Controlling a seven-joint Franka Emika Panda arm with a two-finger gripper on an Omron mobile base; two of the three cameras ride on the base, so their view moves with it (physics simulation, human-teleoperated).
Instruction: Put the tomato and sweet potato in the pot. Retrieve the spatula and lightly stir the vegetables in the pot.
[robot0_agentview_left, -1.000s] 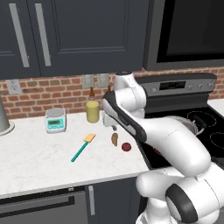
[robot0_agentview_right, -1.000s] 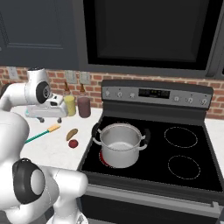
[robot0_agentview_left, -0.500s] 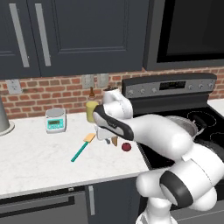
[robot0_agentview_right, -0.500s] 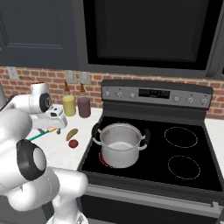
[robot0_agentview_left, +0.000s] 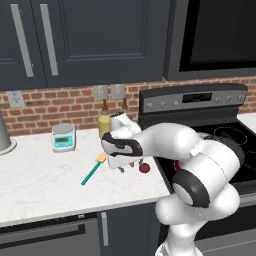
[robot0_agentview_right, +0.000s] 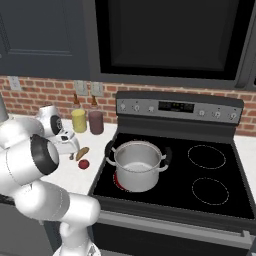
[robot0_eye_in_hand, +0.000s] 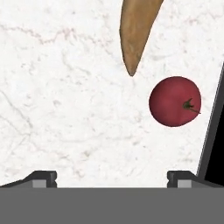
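The robot's two-finger gripper (robot0_eye_in_hand: 111, 178) hangs low over the white marble counter (robot0_agentview_left: 40, 180), just left of the black stove (robot0_agentview_right: 210, 200). Its two small dark finger tips (robot0_eye_in_hand: 41, 178) are wide apart, and nothing is between them.

The small dark-red round tomato (robot0_eye_in_hand: 175, 101) lies on the counter, close to the stove's edge. In the hand view it sits ahead of the right finger tip, not between the two tips. The small brown-orange sweet potato (robot0_eye_in_hand: 135, 30) lies a little farther off, with its pointed end aimed toward the gripper. The two vegetables are near each other but do not touch. From the right base view, the tomato (robot0_agentview_right: 83, 164) is nearer to the front of the counter and the sweet potato (robot0_agentview_right: 82, 152) is just behind it.

The shiny steel pot with two dark side handles (robot0_agentview_right: 137, 165) stands on the near left burner of the stove. I cannot see anything inside it.

The long spatula with a teal handle and a flat pale-orange blade (robot0_agentview_left: 93, 169) lies flat on the counter, to the left of the gripper.

A yellow jar (robot0_agentview_right: 78, 120) and a dark-red jar (robot0_agentview_right: 96, 122) stand by the brick wall. A small pale-blue kitchen scale (robot0_agentview_left: 64, 137) sits farther left.
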